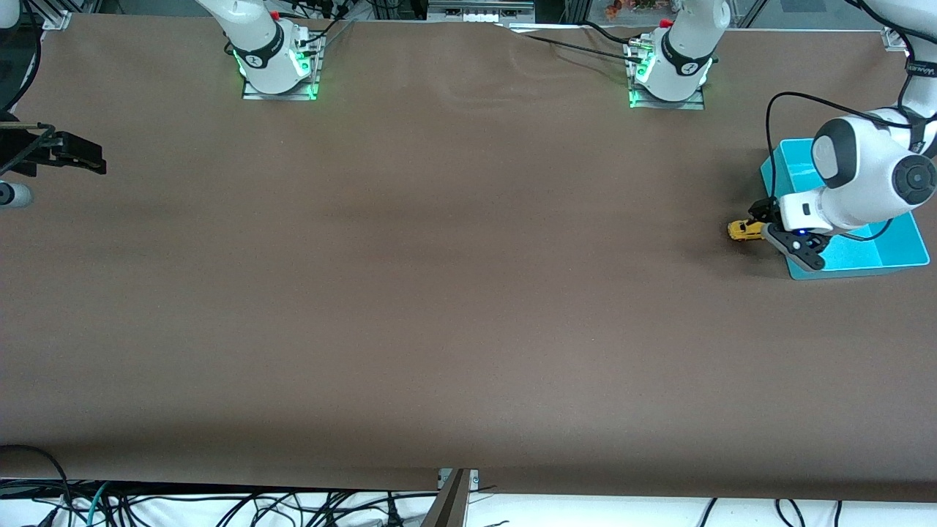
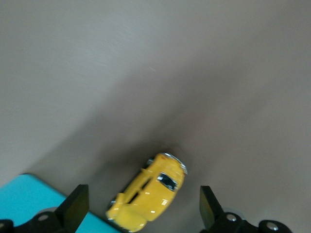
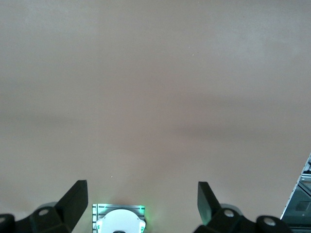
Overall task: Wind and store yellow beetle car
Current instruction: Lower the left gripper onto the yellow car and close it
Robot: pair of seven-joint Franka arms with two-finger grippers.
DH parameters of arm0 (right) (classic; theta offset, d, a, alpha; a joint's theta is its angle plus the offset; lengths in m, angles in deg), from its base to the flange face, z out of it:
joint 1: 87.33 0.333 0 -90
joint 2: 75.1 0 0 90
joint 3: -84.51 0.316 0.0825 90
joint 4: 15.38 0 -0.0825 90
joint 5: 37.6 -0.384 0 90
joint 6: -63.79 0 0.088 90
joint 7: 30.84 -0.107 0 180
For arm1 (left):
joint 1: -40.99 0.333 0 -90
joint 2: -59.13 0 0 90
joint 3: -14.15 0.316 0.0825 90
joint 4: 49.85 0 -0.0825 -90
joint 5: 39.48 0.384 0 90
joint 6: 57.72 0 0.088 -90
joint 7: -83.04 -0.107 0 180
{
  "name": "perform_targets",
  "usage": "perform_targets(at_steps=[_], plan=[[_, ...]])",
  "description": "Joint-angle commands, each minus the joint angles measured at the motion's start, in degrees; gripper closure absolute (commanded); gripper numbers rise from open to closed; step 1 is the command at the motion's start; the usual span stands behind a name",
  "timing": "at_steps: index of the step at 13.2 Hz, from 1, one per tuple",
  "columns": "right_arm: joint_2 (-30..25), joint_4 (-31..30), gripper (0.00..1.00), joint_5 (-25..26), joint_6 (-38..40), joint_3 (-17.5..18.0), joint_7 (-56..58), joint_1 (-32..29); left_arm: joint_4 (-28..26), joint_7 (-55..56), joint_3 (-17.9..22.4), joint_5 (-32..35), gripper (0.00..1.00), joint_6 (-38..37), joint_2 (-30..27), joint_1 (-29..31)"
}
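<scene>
The yellow beetle car (image 1: 745, 230) sits on the brown table right beside the turquoise bin (image 1: 889, 249), on the bin's side toward the right arm's end. My left gripper (image 1: 761, 221) is low over the car, open. In the left wrist view the car (image 2: 150, 191) lies between the spread fingers (image 2: 77, 204) with a gap on each side, and a corner of the bin (image 2: 29, 199) shows. My right gripper (image 1: 80, 157) waits at the right arm's end of the table, open and empty in the right wrist view (image 3: 142, 191).
The brown cloth (image 1: 439, 293) covers the whole table. The two arm bases (image 1: 274, 62) (image 1: 670, 69) stand along the edge farthest from the front camera. The right wrist view shows the right arm's base (image 3: 119, 221). Cables hang at the table's near edge.
</scene>
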Motion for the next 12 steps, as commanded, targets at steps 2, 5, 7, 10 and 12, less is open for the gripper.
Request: perform_targets(at_steps=[2,5,7,10,12], plan=[[-1.75,-2.16,0.00,-2.21,-1.80,-2.38,6.30,-0.27,-8.71,-9.16,-0.57,6.23,0.01,7.50,-0.80,2.20],[-1.75,-2.25,0.00,-2.22,-1.54,-2.91,6.31,-0.18,-10.05,-19.00,-0.57,6.33,0.01,9.72,-0.71,2.47],[-0.88,-1.90,0.00,-2.22,-1.36,-2.91,6.31,-0.18,-10.05,-23.59,-0.57,6.33,0.01,11.30,0.08,2.83],[-0.17,-1.63,0.00,-3.53,-1.71,-3.08,6.31,-0.62,-9.96,-24.57,-0.57,11.59,0.01,16.31,1.40,3.97],[-0.17,-1.55,0.00,-3.71,-1.80,-3.00,6.23,-0.54,-9.96,-24.57,-0.57,12.13,0.02,17.54,2.45,4.49]])
